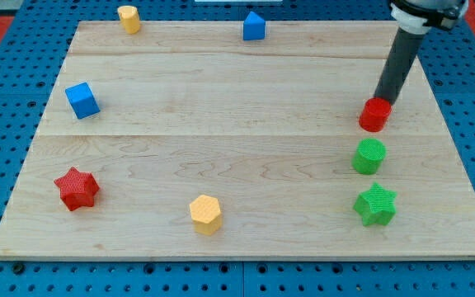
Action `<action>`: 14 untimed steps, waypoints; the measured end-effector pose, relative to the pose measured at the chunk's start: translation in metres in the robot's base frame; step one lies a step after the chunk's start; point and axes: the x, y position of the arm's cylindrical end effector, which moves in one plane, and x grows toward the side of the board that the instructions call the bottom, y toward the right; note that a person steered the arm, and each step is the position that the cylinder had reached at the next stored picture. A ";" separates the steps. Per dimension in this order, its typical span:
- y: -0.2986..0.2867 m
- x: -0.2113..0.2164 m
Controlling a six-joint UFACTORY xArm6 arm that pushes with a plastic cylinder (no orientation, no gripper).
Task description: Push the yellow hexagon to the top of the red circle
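The yellow hexagon [205,214] sits near the board's [221,91] bottom edge, left of centre, well apart from the red circle [374,115] at the view's right — a long diagonal push on which it could slip off my tip [380,101] or clip the green circle [369,156] just below the target. My tip has no fingers to open or close; it rests against the red circle's top edge — any careless move could shove the target itself — with the rod leaning up toward the view's top right.
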 end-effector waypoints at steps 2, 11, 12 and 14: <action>-0.037 0.007; -0.304 0.061; -0.292 0.026; -0.246 -0.036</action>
